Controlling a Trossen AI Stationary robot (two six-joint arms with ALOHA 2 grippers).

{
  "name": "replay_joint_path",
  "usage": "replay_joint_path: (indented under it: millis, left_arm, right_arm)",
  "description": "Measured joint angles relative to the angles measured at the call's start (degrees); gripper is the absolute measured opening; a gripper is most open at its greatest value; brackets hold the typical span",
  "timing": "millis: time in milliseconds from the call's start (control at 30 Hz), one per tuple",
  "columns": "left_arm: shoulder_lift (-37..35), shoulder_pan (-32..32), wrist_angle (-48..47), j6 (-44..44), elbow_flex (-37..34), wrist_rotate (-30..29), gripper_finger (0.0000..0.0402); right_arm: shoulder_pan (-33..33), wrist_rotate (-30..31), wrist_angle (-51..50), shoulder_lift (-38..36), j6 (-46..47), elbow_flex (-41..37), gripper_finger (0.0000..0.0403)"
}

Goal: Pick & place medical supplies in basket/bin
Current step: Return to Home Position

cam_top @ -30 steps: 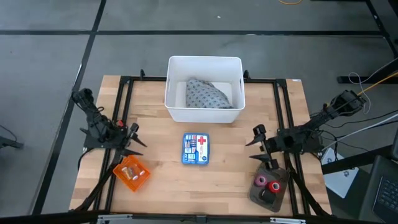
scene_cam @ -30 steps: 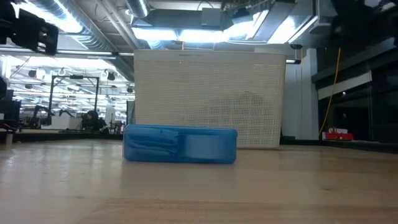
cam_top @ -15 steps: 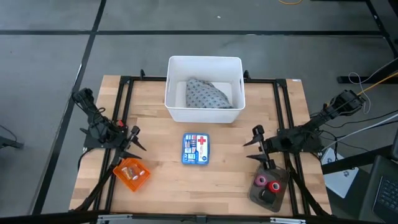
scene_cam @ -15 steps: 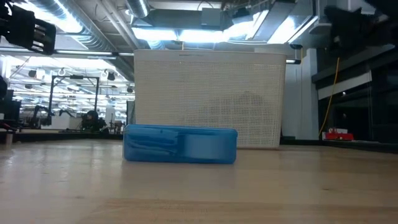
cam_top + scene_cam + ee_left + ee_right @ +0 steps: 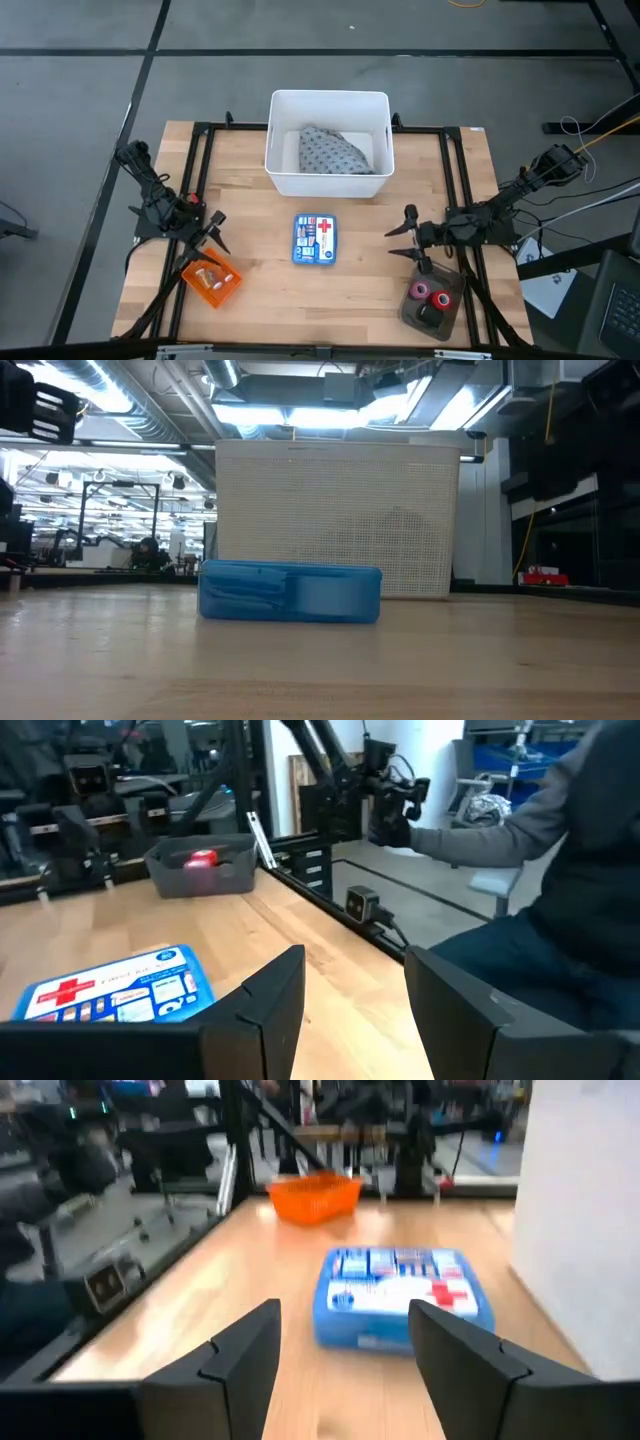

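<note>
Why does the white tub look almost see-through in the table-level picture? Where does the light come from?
Low view: bright ceiling lights beyond the table backlight the white tub, so a faint dark shape shows through its wall, likely the grey cloth that the high view shows inside. High view: even light, only soft shadows.

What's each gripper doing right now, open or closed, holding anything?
Left gripper: open, holding nothing.
Right gripper: open, holding nothing.
</note>
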Motion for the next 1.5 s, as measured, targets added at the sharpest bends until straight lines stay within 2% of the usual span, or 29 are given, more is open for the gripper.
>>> replay_joint_path:
  millis: [133, 300, 433, 600, 733, 833, 900, 967, 1133, 1500]
  left_arm:
    - [0.41, 0.02, -0.54, -1.26, 0.00, -1.19, 0.0169]
    - [2.91, -0.04, -1.13, 4.50, 0.00, 6.06, 0.0167]
    - [4.84, -0.04, -0.82, 4.35, -0.04, 8.77, 0.0166]
    - [5.09, -0.04, 1.57, 1.76, -0.26, 8.94, 0.0166]
    - [4.94, -0.04, 1.88, 0.68, -0.31, 11.94, 0.0166]
    - [4.96, -0.04, 1.90, 0.64, -0.31, 12.85, 0.0166]
    - [4.95, -0.02, 1.92, -0.12, -0.31, 14.21, 0.0167]
    - [4.96, -0.04, 1.88, -0.27, -0.31, 16.06, 0.0169]
    - [4.96, -0.04, 1.90, 1.20, -0.31, 17.42, 0.0171]
    - [4.96, -0.04, 1.27, 2.90, -0.15, 17.32, 0.0169]
  right_arm:
    - [0.06, -2.47, -4.10, 0.00, 0.64, 0.00, 0.0220]
    - [0.06, -4.41, -7.58, 0.00, 3.35, 0.00, 0.0220]
    - [0.05, -2.86, -10.87, 0.00, 5.52, 0.00, 0.0220]
    - [0.05, -2.79, -9.44, 0.00, 4.54, 0.00, 0.0220]
    - [0.06, -4.19, -4.97, -1.01, 1.71, 0.00, 0.0220]
    - [0.03, -6.20, -3.46, -7.25, -3.93, 0.00, 0.0220]
    - [0.03, -12.79, -3.95, -12.65, -7.92, 0.02, 0.0220]
    - [0.08, -18.39, -8.76, -17.87, -8.91, 0.09, 0.0220]
    - [0.06, -14.58, -25.21, -29.28, -2.78, 0.07, 0.0220]
    - [0.06, -16.11, -46.71, -51.64, -2.71, 0.04, 0.0220]
